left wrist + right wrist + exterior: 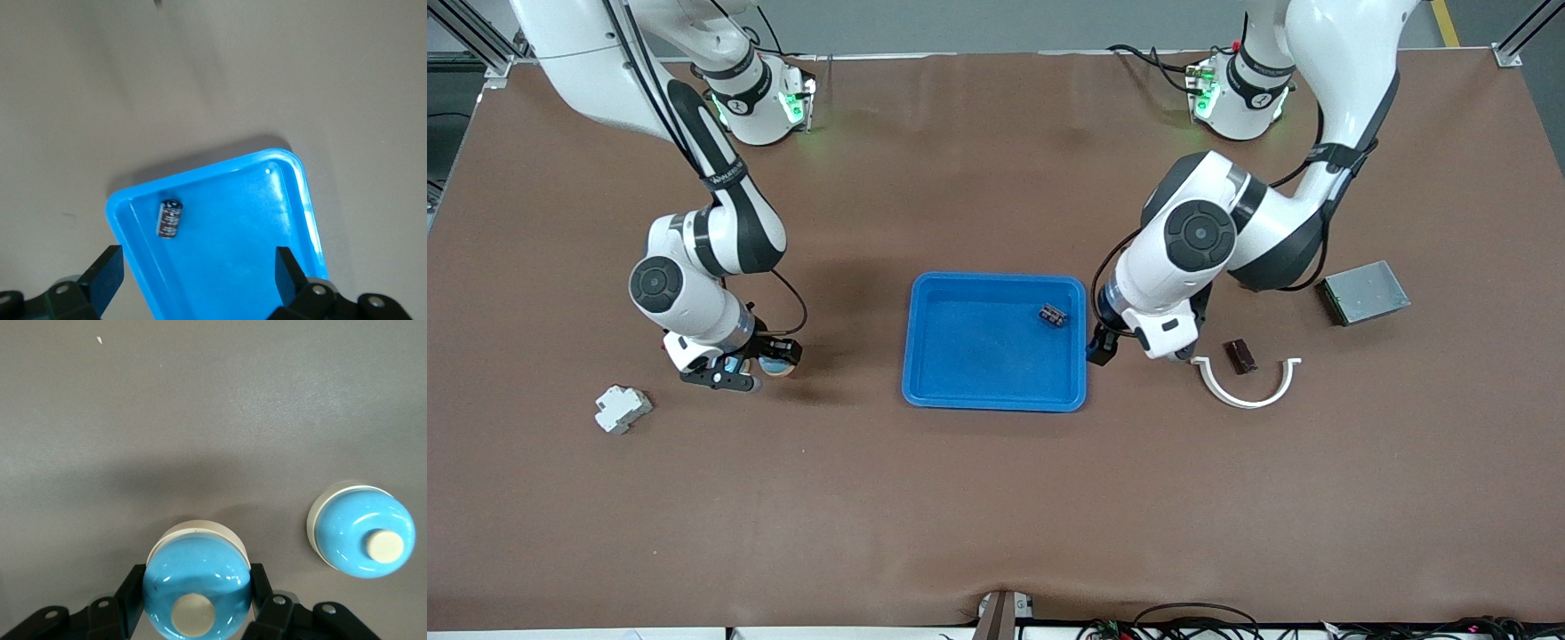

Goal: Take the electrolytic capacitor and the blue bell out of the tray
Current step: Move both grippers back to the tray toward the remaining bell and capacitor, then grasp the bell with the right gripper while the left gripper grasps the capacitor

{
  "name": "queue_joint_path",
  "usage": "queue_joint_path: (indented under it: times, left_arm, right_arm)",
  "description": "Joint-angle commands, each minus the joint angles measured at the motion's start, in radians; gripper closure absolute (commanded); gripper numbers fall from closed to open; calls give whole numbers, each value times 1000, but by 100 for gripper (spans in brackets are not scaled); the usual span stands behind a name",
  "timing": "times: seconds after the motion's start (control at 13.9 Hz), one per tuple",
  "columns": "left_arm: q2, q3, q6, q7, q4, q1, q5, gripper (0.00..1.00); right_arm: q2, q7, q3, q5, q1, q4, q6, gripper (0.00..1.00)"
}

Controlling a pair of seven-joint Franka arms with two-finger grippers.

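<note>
Right pincer (pixel 197 603) clamps glossy blue domed bell (pixel 195 590); cylindrical capacitor (pixel 169 219) in tray (pixel 220 177).

Bright even overhead light, soft shadows under arms, wrist views slightly soft

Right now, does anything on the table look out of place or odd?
Nothing spilled or damaged. One oddity: the right gripper is shut on a blue bell, yet a second identical bell sits on the table beside it. The capacitor lies on its side in the blue tray.
</note>
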Motion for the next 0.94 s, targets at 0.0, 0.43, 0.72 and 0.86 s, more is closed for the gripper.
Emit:
queue_joint_path:
  times: [0.0,0.43,0.72,0.86]
  left_arm:
    - [61,7,38,-100,32,-45,78,0]
    - [141,8,80,-197,32,-114,170,0]
    - [193,8,135,-200,31,-137,203,0]
    - [213,8,137,-200,31,-140,212,0]
  right_arm:
    - [14,-14,16,9,-17,-3,26,100]
    - [41,2,17,20,-6,19,28,100]
    - [71,4,17,20,-4,45,43,100]
    - [88,10,17,20,-3,57,52,100]
